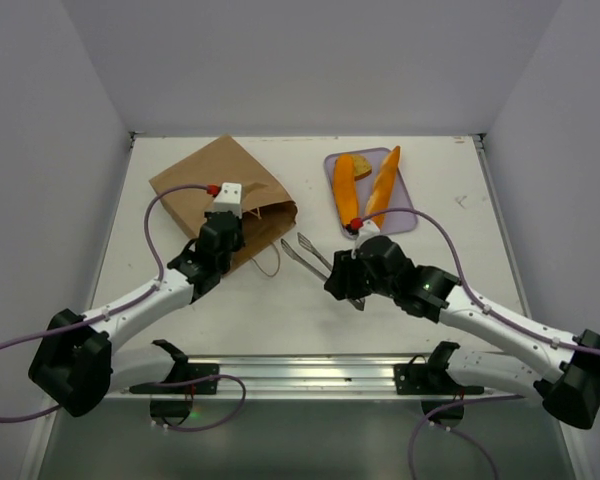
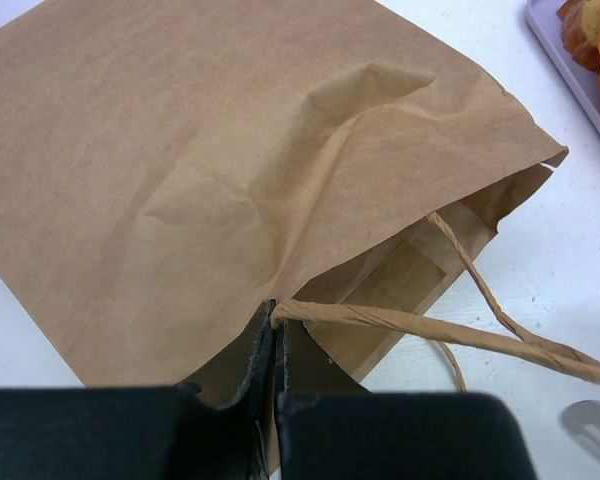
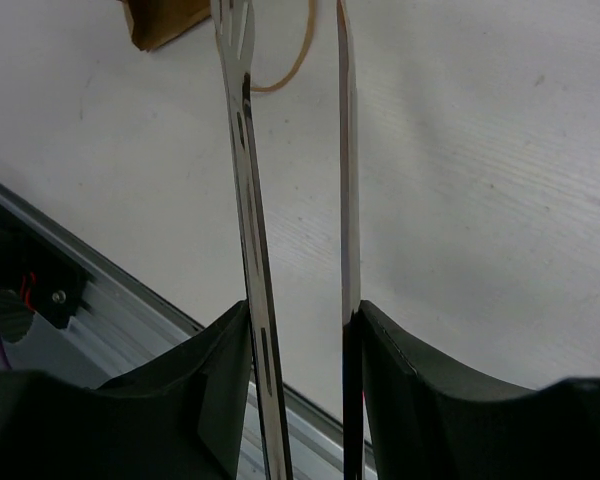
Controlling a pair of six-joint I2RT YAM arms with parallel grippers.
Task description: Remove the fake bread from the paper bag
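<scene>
White table (image 1: 280,310): creased brown paper bag (image 1: 205,190) lies left of centre, lavender tray (image 1: 402,200) just right of centre, a small gap between.

Left hand (image 2: 276,345) pinched fully closed; right hand (image 3: 302,330) clamped, its jaws narrowly apart.

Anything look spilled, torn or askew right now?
Nothing spilled. The creased brown paper bag lies flat on its side, dented across its upper face, with the left claw pinching its mouth edge. The right claw grips thin metal tongs.

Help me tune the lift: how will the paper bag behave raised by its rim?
Creased and lying flat, the paper bag probably sags floppily instead of holding shape. It looks light, so the left end effector pinching its rim could drag it.
</scene>
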